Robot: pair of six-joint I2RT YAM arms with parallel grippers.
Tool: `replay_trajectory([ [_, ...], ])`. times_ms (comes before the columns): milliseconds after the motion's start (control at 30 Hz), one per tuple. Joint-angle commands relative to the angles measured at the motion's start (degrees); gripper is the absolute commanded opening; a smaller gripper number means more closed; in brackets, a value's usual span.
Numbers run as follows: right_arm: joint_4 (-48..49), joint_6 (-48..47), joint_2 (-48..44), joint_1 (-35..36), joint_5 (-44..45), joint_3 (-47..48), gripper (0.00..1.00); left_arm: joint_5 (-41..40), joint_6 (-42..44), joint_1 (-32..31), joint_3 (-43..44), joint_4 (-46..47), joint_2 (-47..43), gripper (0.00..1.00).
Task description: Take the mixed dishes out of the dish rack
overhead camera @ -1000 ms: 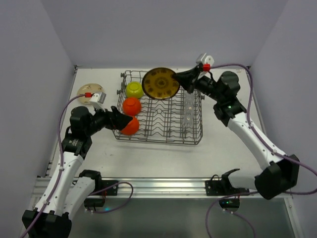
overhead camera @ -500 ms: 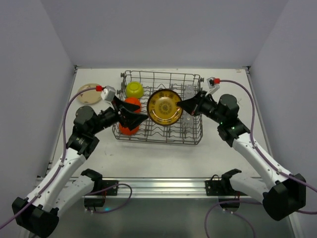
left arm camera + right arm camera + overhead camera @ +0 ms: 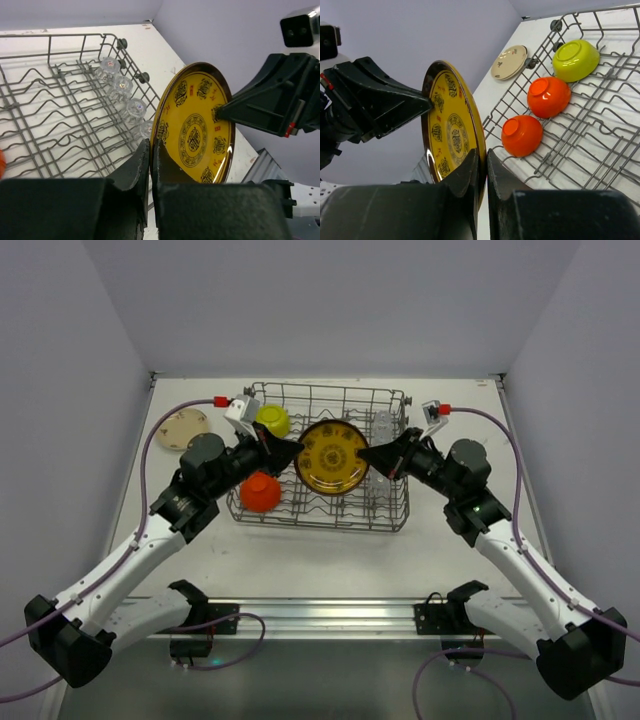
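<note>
The patterned plate (image 3: 333,456) stood on edge above the dish rack (image 3: 322,510), pinched at opposite rims. The left gripper (image 3: 291,448) was closed on its left edge, the right gripper (image 3: 366,457) on its right. Below sat two orange bowls (image 3: 535,115), a yellow-green bowl (image 3: 271,420) and clear glasses (image 3: 121,88); another plate (image 3: 183,426) lay on the table (image 3: 330,555).

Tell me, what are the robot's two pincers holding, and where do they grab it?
Both hold the same yellow patterned plate by its rim: the left pincer pinches one edge, the right pincer the opposite edge, above the dish rack.
</note>
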Motion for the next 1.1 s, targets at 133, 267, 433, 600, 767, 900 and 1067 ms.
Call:
replay_trajectory([
  [133, 5.3, 3.0, -1.5, 1.3, -1.4, -0.6, 0.00, -5.5, 1.3, -1.3, 2.0, 0.2, 2.0, 0.00],
  [267, 6.7, 3.3, -1.7, 1.5, -2.2, -1.0, 0.00, -5.8, 2.0, -1.6, 2.2, -0.1, 3.0, 0.00],
  [433, 7.9, 3.5, -1.9, 1.5, -2.4, -1.4, 0.45, -8.0, 2.3, -2.1, 1.7, -0.2, 2.6, 0.00],
  [600, 8.1, 4.4, -1.1, 1.5, -1.9, -1.6, 0.91, -11.6, 0.1, -2.3, 0.9, 0.0, 1.0, 0.00],
  [767, -1.7, 2.7, -2.9, 1.5, 9.8, -0.2, 0.99, -26.1, -4.8, -2.2, 3.8, -9.9, 0.7, 0.00],
  [900, -9.2, 0.4, -7.7, 1.5, 20.1, -0.6, 0.99, -40.8, -9.4, 1.2, 14.3, -21.7, 5.1, 0.00],
  [1067, -12.8, -1.8, -13.4, 1.5, 21.9, -2.1, 0.99, -32.9, -16.5, 25.9, 17.2, -22.3, 10.3, 0.00],
])
